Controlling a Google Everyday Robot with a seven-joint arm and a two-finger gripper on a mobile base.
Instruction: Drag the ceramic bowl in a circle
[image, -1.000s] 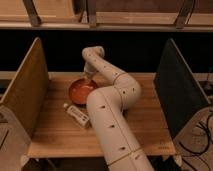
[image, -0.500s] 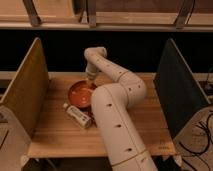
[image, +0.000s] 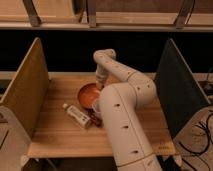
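The ceramic bowl (image: 88, 94) is round, shallow and orange-red. It sits on the wooden table (image: 55, 135), left of centre. My gripper (image: 100, 83) reaches down from the white arm (image: 120, 70) at the bowl's far right rim. The arm's big lower link (image: 122, 130) hides the bowl's right edge.
A small white bottle (image: 76, 114) lies on its side in front of the bowl, with a dark item (image: 95, 120) by its right end. A wooden side panel (image: 25, 90) stands on the left and a dark panel (image: 177, 90) on the right. Cables (image: 200, 135) hang at the right.
The arm has shifted slightly right, and the bowl with it, away from the left panel. The bottle has stayed put.
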